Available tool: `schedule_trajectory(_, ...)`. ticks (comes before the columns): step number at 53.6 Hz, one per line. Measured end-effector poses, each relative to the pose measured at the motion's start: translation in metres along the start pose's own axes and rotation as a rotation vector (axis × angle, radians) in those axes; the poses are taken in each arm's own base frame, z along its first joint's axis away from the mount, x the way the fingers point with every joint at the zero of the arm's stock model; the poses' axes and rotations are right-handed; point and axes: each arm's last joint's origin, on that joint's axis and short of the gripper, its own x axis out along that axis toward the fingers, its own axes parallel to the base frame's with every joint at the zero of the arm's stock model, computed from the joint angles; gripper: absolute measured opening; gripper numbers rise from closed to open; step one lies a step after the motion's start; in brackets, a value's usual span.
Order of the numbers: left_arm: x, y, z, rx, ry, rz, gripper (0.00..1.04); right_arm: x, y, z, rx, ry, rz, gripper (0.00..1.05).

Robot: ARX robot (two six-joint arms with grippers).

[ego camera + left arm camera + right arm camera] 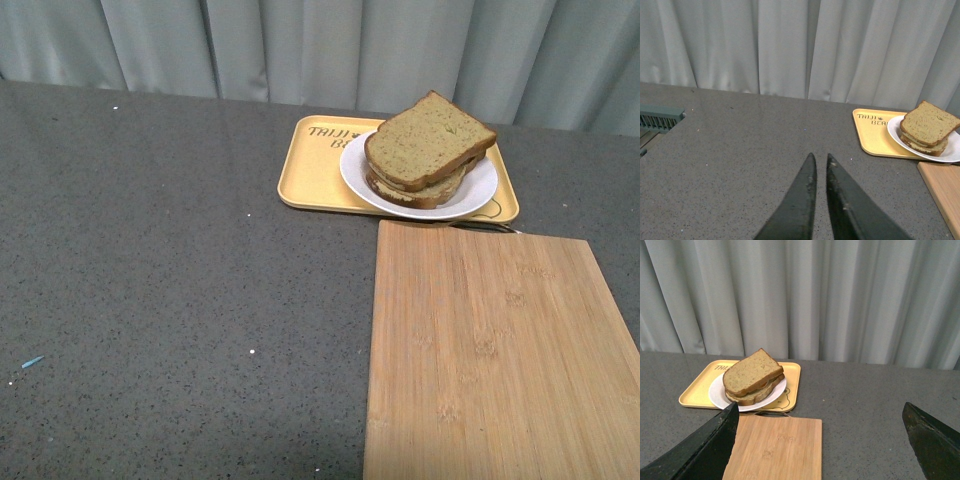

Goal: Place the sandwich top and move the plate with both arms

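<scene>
Currently the black pointed left gripper [821, 162] has fingers nearly together, holding nothing, above grey table [740, 150]. Black right gripper [820, 412] fingers spread wide, empty. Tan-brown speckled sandwich top [430, 138] sits on the stack on the round white plate [480, 190], on yellow rectangular tray [310, 175], well ahead of both grippers, beyond wooden cutting board [490, 350].

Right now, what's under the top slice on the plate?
Under the top slice a second bread slice shows at its edge, resting on the plate, which sits on the yellow tray. Any filling between the slices is covered.
</scene>
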Motion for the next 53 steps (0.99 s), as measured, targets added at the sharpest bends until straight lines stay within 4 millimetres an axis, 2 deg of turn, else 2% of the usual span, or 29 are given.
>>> schedule_trajectory(19, 0.0, 0.0, 0.0001, 0.0, -0.001, 0.0, 0.7, 0.0, 0.0, 0.0, 0.0, 0.0, 0.0, 0.95)
schedule_trajectory(26, 0.0, 0.0, 0.0001, 0.0, -0.001, 0.0, 0.99, 0.0, 0.0, 0.0, 0.0, 0.0, 0.0, 0.95)
schedule_trajectory(53, 0.0, 0.0, 0.0001, 0.001, -0.001, 0.0, 0.98, 0.0, 0.0, 0.0, 0.0, 0.0, 0.0, 0.95)
